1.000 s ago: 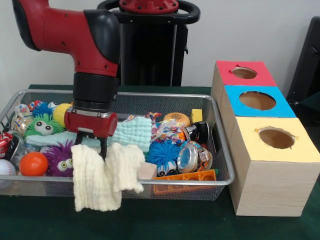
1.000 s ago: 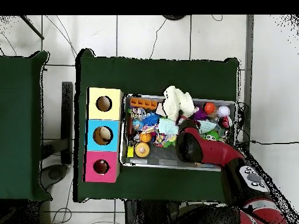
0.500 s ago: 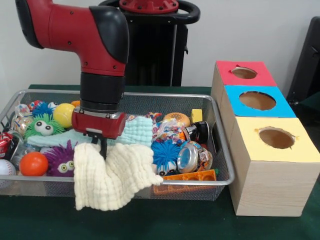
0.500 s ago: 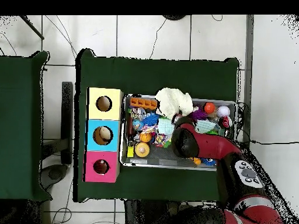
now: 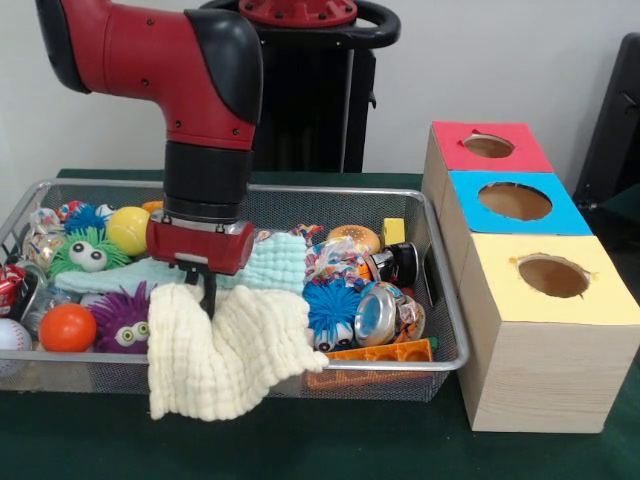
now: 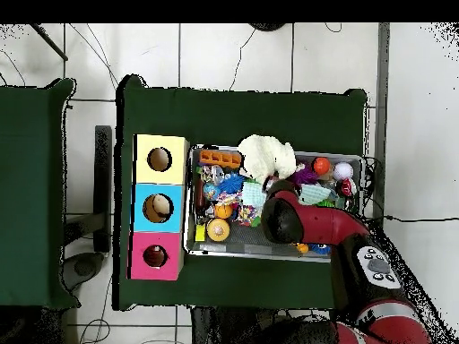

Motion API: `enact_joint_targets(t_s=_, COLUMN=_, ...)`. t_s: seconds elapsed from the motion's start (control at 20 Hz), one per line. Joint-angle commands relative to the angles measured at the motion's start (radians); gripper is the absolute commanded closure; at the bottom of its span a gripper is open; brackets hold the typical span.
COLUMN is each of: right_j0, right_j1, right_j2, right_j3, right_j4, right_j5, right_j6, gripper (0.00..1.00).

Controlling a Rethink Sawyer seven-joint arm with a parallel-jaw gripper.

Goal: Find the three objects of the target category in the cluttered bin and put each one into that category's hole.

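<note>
Covering the counter is a dark green cloth, with the wire mesh bin sitting on it just beside a row of three wooden boxes. Reaching down into the bin's left half is the red and black arm. Standing in line are the yellow-topped box nearest the camera, the blue-topped box behind it and the red-topped box farthest, each showing one round hole on top. Hanging from the gripper is a cream cloth, draping over the bin's front rim; the gripper is clamping on its top edge. Lying in the bin behind it is a pale green cloth. Crowding round are a purple fuzzy toy, a blue spiky ball and an orange ball.
</note>
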State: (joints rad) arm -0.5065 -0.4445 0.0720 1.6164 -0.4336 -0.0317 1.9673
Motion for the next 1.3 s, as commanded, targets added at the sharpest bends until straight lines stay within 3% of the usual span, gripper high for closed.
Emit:
enact_joint_targets(t_s=0.05, right_j0=0.003, right_j1=-0.005, right_j2=0.015, right_j3=0.011, right_j4=-0.061, right_j5=0.099, right_j6=-0.003, gripper=1.0)
enact_joint_targets(t_s=0.2, right_j0=0.002, right_j1=-0.091, right_j2=0.017, right_j3=0.088, right_j4=-0.051, right_j5=0.155, right_j6=-0.003, gripper=1.0)
enact_joint_targets(t_s=0.35, right_j0=-0.003, right_j1=-0.244, right_j2=0.019, right_j3=0.221, right_j4=0.009, right_j5=0.315, right_j6=-0.016, gripper=1.0)
enact_joint_targets(t_s=0.65, right_j0=-0.06, right_j1=-0.398, right_j2=0.064, right_j3=0.347, right_j4=0.076, right_j5=0.533, right_j6=-0.075, gripper=1.0)
enact_joint_targets(t_s=0.95, right_j0=-0.105, right_j1=-0.475, right_j2=0.076, right_j3=0.389, right_j4=0.085, right_j5=0.637, right_j6=-0.117, gripper=1.0)
enact_joint_targets(t_s=1.3, right_j0=-0.168, right_j1=-0.495, right_j2=0.115, right_j3=0.381, right_j4=0.05, right_j5=0.664, right_j6=-0.164, gripper=1.0)
